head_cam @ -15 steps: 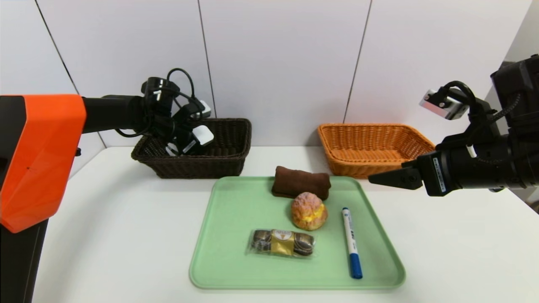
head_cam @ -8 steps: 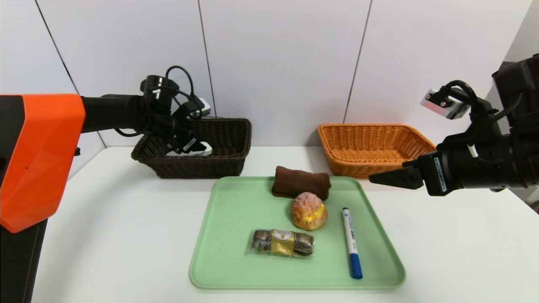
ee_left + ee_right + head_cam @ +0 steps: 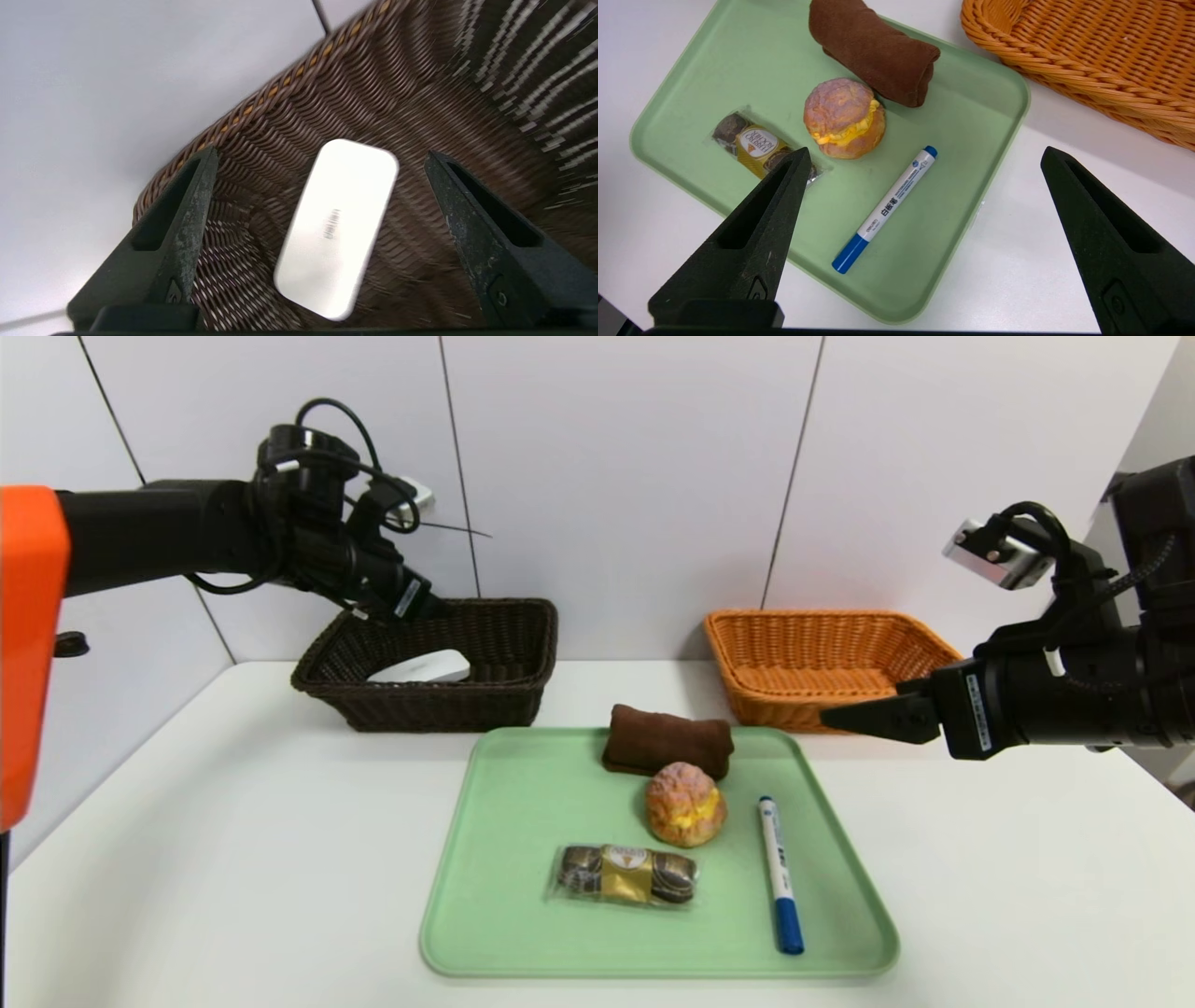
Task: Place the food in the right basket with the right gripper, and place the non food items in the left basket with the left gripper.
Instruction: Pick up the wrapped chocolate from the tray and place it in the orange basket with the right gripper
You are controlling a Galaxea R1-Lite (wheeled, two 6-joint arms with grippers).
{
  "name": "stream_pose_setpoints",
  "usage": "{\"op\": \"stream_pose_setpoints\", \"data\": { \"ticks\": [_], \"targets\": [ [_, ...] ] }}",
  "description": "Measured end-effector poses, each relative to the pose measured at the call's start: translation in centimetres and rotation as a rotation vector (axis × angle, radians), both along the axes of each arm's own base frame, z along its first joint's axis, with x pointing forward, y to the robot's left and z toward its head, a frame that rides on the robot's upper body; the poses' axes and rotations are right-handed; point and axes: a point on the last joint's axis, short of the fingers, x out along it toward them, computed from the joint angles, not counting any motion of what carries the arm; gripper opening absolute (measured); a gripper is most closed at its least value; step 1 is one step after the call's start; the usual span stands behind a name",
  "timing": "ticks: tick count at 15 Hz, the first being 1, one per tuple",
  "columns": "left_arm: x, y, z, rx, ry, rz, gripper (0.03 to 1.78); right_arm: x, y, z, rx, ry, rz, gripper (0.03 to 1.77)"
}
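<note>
The left gripper (image 3: 320, 156) hung over the dark brown wicker basket (image 3: 439, 707), jaws spread and holding nothing — the white case (image 3: 336, 228) lay inside. The right gripper (image 3: 924, 151), also spread and empty, hovered by the green tray (image 3: 523, 943) — bearing the cream puff (image 3: 684, 805).

Left jaws (image 3: 321, 156) — wide open, empty.

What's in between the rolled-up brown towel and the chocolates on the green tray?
The cream puff sits between the brown towel and the chocolates, a bit to the right; the head view shows it.
</note>
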Motion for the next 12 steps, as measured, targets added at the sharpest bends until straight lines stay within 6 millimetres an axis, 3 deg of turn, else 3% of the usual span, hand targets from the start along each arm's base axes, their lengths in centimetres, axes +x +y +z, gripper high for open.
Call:
{"op": "stream_pose_setpoints", "data": {
  "ticks": [3,6,9,12],
  "targets": [
    [-4.3,-0.6,3.9,-0.187,0.071,0.071,1.61,0.0,0.3,0.5,0.002,-0.025,0.009,1.7],
    [-9.3,-0.7,6.3,-0.365,0.192,0.158,1.64,0.1,0.9,1.5,0.012,-0.057,0.033,1.7],
    [-13.8,-0.5,6.3,-0.426,0.278,0.197,1.66,0.7,2.2,2.7,0.01,-0.094,0.087,1.7],
    [-18.0,-0.1,5.1,-0.413,0.34,0.193,1.67,1.4,4.7,2.9,-0.013,-0.109,0.183,1.7]
  ]
}}
